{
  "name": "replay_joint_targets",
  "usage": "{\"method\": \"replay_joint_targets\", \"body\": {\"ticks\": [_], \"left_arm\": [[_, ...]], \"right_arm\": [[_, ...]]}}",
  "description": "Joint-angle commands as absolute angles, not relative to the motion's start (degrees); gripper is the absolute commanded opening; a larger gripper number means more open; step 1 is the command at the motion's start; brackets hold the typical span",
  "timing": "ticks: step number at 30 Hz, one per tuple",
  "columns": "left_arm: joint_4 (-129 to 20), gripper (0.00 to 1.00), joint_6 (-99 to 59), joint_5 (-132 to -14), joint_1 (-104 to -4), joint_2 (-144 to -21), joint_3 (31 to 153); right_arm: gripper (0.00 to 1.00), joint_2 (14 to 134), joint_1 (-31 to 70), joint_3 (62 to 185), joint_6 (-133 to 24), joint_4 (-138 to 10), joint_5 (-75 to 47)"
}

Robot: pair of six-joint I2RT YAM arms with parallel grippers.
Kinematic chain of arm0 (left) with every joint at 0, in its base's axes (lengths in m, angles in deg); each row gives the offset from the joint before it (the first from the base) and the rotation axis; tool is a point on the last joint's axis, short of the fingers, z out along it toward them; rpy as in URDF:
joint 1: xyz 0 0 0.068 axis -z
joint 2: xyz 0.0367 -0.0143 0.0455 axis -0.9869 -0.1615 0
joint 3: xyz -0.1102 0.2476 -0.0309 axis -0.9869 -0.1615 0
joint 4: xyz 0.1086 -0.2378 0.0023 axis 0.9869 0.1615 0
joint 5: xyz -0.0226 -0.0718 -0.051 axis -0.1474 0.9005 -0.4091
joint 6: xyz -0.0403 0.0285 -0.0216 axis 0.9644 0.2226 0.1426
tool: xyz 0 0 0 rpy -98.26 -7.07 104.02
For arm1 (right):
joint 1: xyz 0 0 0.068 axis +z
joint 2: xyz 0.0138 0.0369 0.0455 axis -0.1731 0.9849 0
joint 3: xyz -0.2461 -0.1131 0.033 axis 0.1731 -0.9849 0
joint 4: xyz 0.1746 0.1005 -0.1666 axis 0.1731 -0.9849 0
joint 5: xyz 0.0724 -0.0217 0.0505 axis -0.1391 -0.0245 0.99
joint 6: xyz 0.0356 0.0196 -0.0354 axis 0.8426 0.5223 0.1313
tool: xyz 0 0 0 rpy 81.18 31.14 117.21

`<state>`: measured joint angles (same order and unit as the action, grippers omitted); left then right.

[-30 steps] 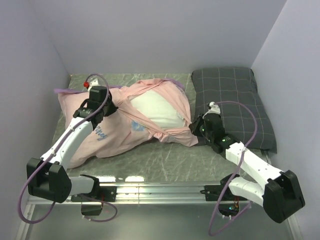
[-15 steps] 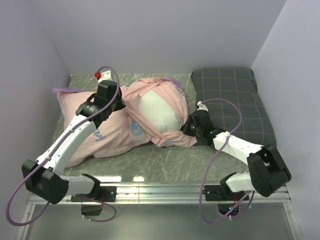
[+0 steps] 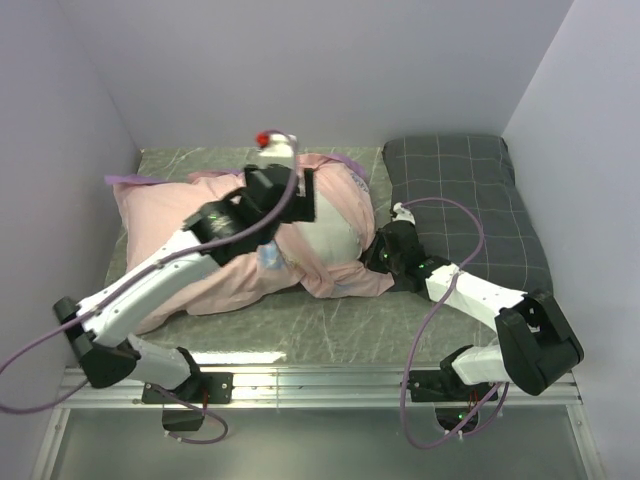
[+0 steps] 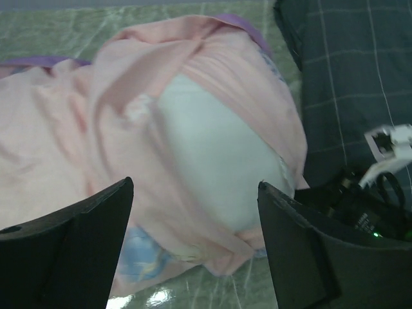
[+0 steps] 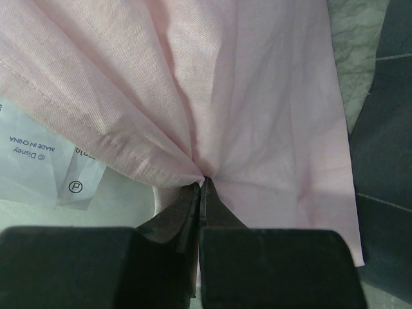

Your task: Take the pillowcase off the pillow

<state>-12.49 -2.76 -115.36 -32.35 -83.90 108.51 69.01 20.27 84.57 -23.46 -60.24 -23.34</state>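
The pale pink pillowcase (image 3: 165, 225) lies inside out across the left of the table, still bunched round the white pillow (image 3: 328, 232). The pillow's bare end shows through the case's opening (image 4: 212, 154). My left gripper (image 3: 303, 198) hovers above that opening, open, with nothing between its fingers (image 4: 194, 185). My right gripper (image 3: 376, 258) sits low at the pillow's right end, shut on a gathered fold of the pillowcase (image 5: 201, 180). A white care label (image 5: 45, 151) hangs beside that fold.
A dark grey checked pillow (image 3: 470, 205) fills the back right and lies close beside my right arm (image 4: 351, 77). Walls close the table in at the back and on both sides. Green marbled tabletop (image 3: 300, 322) shows in front of the pillowcase, ahead of the arms' rail.
My left gripper let go of the fabric, opened wide and swung right and away over the pillow's bare end. My right gripper moved left and down, still shut on the pillowcase fold.
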Motion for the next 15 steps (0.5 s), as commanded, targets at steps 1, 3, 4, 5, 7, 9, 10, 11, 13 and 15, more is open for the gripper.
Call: {"method": "replay_joint_targets", "body": {"ticks": [1, 3, 4, 5, 7, 9, 10, 11, 13, 15], "left_arm": [[-12.6, 0.84, -6.0, -118.7, -25.4, -90.8, 112.2], [-13.0, 0.86, -6.7, -120.0, -23.4, -94.6, 113.3], [-13.1, 0.87, -7.4, -120.4, -22.3, -98.4, 114.0], [-13.2, 0.9, -7.6, -120.3, -22.1, -100.2, 114.1], [-12.6, 0.93, -8.0, -120.2, -22.2, -104.8, 114.4], [-12.1, 0.95, -8.1, -119.5, -22.2, -107.1, 114.2], [-12.9, 0.96, -8.7, -119.3, -22.3, -108.8, 113.3], [-13.7, 0.97, -9.0, -119.2, -22.3, -109.3, 112.7], [-15.1, 0.99, -8.9, -119.1, -23.2, -111.2, 111.6], [-15.2, 0.99, -7.8, -121.8, -24.4, -113.9, 111.5]], "right_arm": [[0.0, 67.5, 21.2, 86.9, -22.5, -58.7, -23.6], [0.0, 67.4, 21.2, 86.9, -22.5, -58.8, -23.6], [0.0, 67.3, 21.1, 86.9, -22.4, -58.9, -23.6], [0.0, 67.1, 21.2, 86.9, -22.5, -58.9, -23.6], [0.0, 66.9, 21.1, 86.8, -22.3, -59.0, -23.5], [0.0, 66.7, 21.1, 86.7, -22.5, -59.0, -23.6], [0.0, 66.6, 21.1, 86.4, -22.4, -59.0, -23.6], [0.0, 66.6, 21.0, 86.3, -22.4, -58.9, -23.4], [0.0, 66.5, 20.9, 86.3, -22.5, -58.7, -23.2], [0.0, 66.2, 20.9, 86.5, -22.5, -58.8, -23.1]]}}
